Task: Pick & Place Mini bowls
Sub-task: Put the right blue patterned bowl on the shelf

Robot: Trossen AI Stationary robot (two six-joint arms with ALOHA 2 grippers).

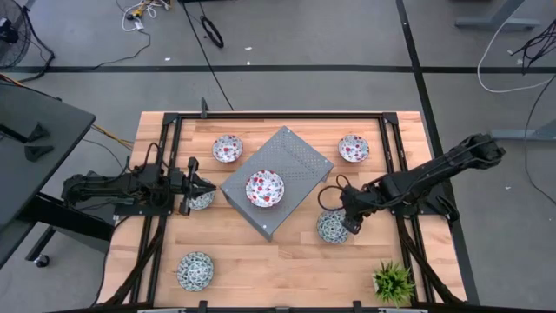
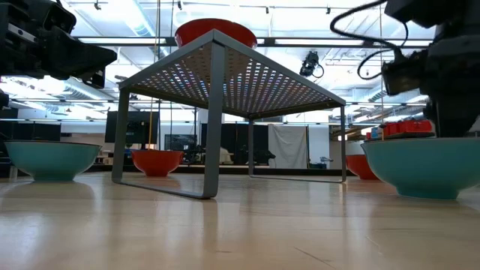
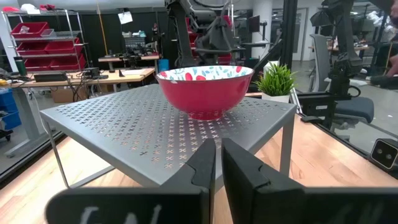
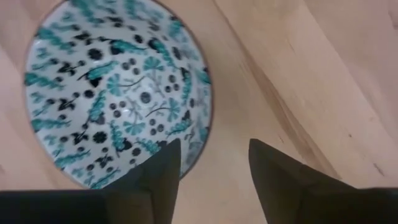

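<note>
The right gripper [image 4: 208, 168], jaws parted, hangs over the teal bowl [image 1: 332, 227] at five o'clock. The bowl looks rigid, glazed, chippable: pinch its rim. The left gripper [image 3: 217, 163] is closed.

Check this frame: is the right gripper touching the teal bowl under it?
Cannot tell. In the right wrist view the open right gripper straddles the rim of the teal bowl, but neither contact nor a gap shows plainly.
</note>
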